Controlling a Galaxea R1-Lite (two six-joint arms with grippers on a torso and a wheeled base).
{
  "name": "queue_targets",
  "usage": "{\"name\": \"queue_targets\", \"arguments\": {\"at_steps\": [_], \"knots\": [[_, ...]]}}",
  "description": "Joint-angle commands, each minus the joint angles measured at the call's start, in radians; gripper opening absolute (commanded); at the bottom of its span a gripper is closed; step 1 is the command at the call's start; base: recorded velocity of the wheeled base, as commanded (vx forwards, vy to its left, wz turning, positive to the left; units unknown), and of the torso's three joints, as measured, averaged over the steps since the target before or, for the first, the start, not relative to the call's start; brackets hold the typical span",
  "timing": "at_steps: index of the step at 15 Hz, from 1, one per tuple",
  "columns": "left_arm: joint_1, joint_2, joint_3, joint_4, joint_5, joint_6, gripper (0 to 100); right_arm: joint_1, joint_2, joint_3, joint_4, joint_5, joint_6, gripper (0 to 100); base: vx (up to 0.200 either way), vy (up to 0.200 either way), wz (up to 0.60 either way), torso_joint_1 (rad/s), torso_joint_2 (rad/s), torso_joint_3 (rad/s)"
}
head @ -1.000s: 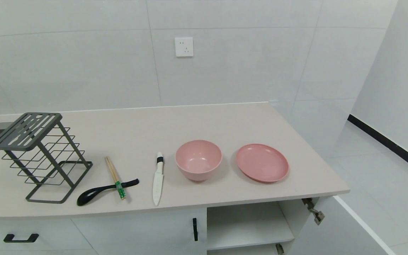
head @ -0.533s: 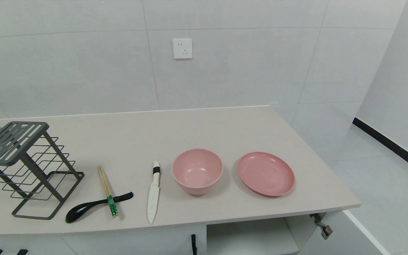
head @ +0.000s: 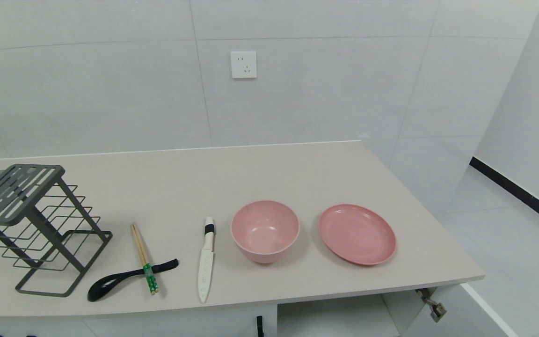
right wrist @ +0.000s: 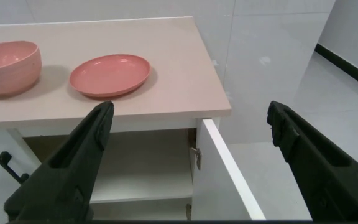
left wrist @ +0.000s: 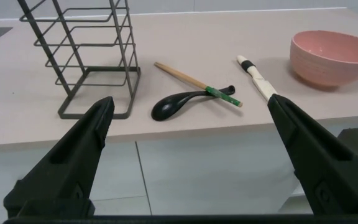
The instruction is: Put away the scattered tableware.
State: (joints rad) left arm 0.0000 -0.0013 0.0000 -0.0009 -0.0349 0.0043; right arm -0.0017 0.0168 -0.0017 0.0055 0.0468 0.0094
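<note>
Far left of the surface (head: 251, 173): dark wire rack (head: 35, 224), upright, slotted top tilted, base frame just beside the black spoon (head: 124, 278). Spoon lies flat, bowl end near-left, handle running right and slightly toward the wall. Chopsticks (head: 144, 257) lie across the spoon's handle, touching it; long axis near-to-far, green-banded ends toward the front edge, plain ends toward the wall. Next right, apart from the spoon: pale knife (head: 206, 267), long axis near-to-far, black-banded handle toward the wall, blade tip at the front edge. Near it, pink bowl (head: 265, 230), upright, mouth up. Just beside the bowl, not touching: pink plate (head: 357, 234), flat, right side up, closest to the surface's right end. White socket (head: 243, 64) on the tiled wall behind. Below the plate, cabinet door (right wrist: 229, 168) stands swung out, shelf (right wrist: 142, 180) showing inside. Left gripper (left wrist: 189, 104) sits off the front edge, facing rack, spoon and knife; fingers (left wrist: 79, 155) spread wide, holding nothing. Right gripper (right wrist: 190, 107) faces the cabinet opening under the plate; fingers (right wrist: 316, 162) likewise wide, holding nothing. Against the earlier head views the whole picture has shifted, so the camera moved; the tableware keeps the same layout.
</note>
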Motion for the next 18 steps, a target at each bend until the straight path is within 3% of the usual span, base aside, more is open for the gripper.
{"name": "queue_targets", "arguments": {"at_steps": [1, 5, 9, 10, 12, 13, 15, 18], "knots": [[0.0, 0.001, 0.0, -0.001, 0.0, 0.0, 100, 0.0, 0.0, 0.0, -0.001, 0.001, 0.0, 100, 0.0, 0.0, 0.0, 0.144, -0.32, -0.154], [0.002, 0.001, 0.0, -0.001, -0.007, -0.004, 100, 0.0, 0.0, 0.0, -0.001, 0.001, -0.002, 100, 0.0, 0.0, 0.0, 0.223, -0.47, -0.235], [0.0, 0.001, 0.0, -0.001, -0.008, 0.003, 100, 0.0, 0.0, 0.0, -0.006, 0.004, -0.02, 100, 0.0, 0.0, 0.0, 0.029, -0.05, -0.024], [0.0, 0.001, 0.0, -0.001, -0.007, 0.005, 100, 0.0, 0.0, -0.014, -0.099, 0.007, 0.008, 100, 0.0, 0.0, 0.0, 0.0, 0.0, 0.0], [0.002, 0.001, 0.0, -0.001, -0.007, 0.005, 100, -0.008, 0.026, -0.101, -0.157, 0.116, 0.018, 100, 0.0, 0.0, 0.0, 0.0, 0.0, 0.0], [0.0, 0.001, 0.0, -0.001, -0.007, 0.005, 100, -0.014, 0.14, -0.173, -0.11, 0.234, 0.018, 100, 0.0, 0.0, 0.0, 0.0, 0.0, 0.0], [0.0, 0.001, 0.0, -0.001, -0.005, 0.005, 100, 0.019, 0.272, -0.212, -0.11, 0.275, 0.018, 100, 0.0, 0.0, 0.0, 0.0, 0.0, 0.0], [0.0, 0.001, 0.0, -0.001, -0.003, 0.006, 100, 0.135, 0.575, -0.299, -0.145, 0.295, 0.017, 100, 0.0, 0.0, 0.0, 0.0, 0.0, 0.0]]}}
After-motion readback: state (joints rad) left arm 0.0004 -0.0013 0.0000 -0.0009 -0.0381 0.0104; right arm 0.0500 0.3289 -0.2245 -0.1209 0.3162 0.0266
